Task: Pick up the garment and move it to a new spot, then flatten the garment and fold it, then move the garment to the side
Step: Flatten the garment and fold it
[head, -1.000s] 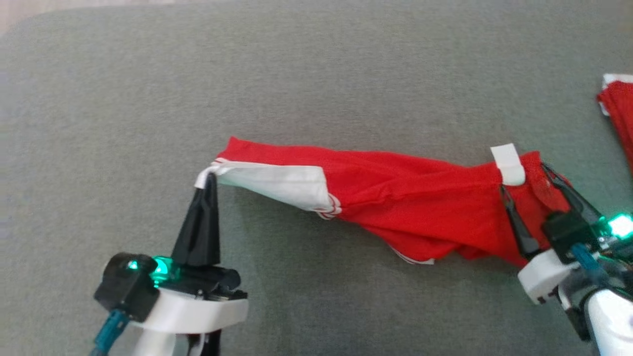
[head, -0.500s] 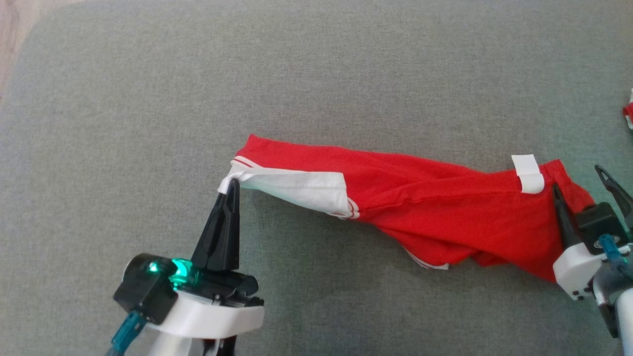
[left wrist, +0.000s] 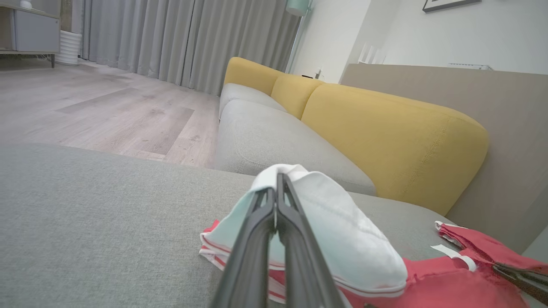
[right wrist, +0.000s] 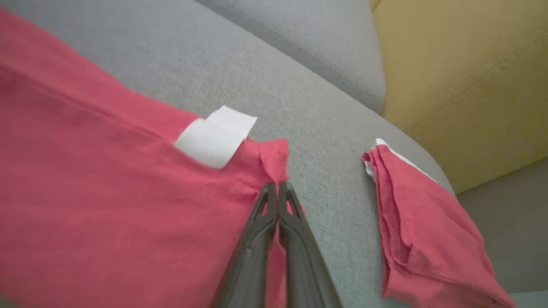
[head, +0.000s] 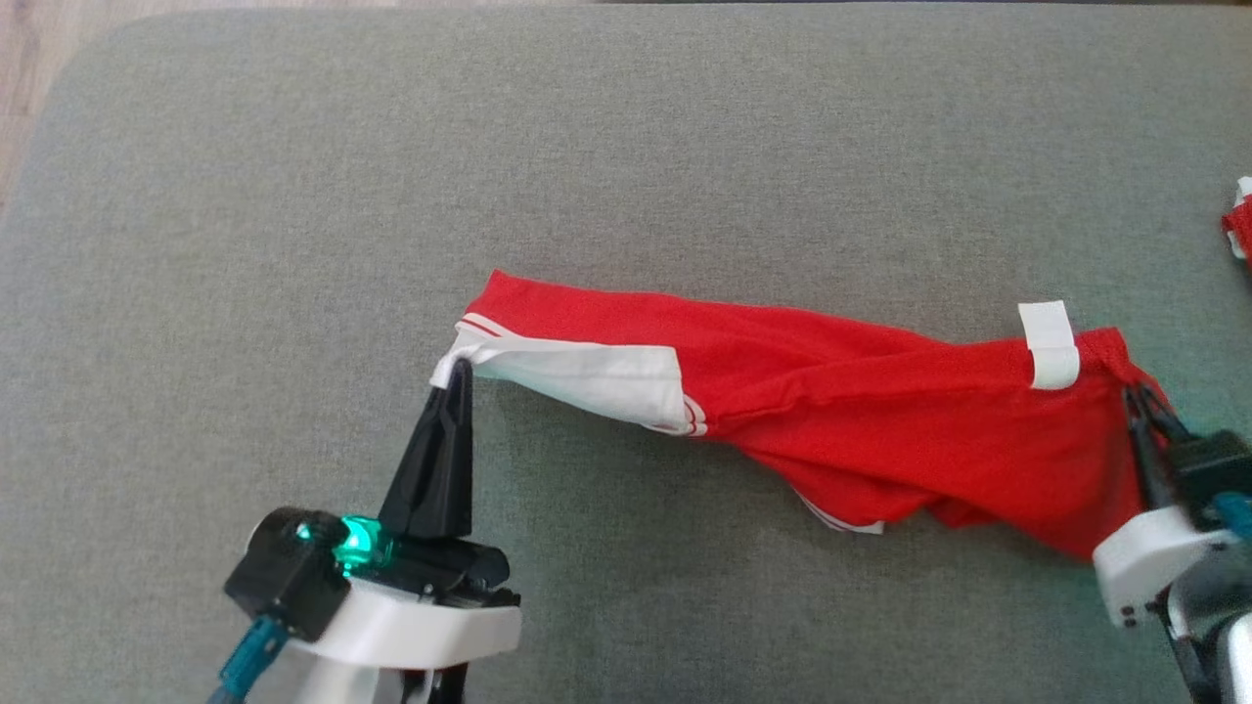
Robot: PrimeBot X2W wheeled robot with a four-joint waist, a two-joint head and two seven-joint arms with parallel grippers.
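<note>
Stretching across the grey sofa cushion [head: 293, 196], the red shorts [head: 880, 430] lie in a loose, twisted band from the middle of the head view to its right edge, sagging onto the fabric between the two hands; the left hand [head: 456, 376] has its dark fingers pressed tight together on the white corner of the hem, lifting that corner a little off the cushion; in the left wrist view the white panel [left wrist: 342, 239] drapes over and beside the closed fingers, with thin red stripes along its edge; the right hand [head: 1137, 401] is likewise pinched fully shut on the gathered red edge at the other end, just beside a small white tag [head: 1049, 342] folded over the rim; the right wrist view shows red cloth bunched above the fingertips; a second red garment [right wrist: 419, 222] lies folded well apart, near the cushion's edge; yellow back cushions [left wrist: 385, 141] stand behind, and pale wooden floor [left wrist: 107, 111] lies beyond.
</note>
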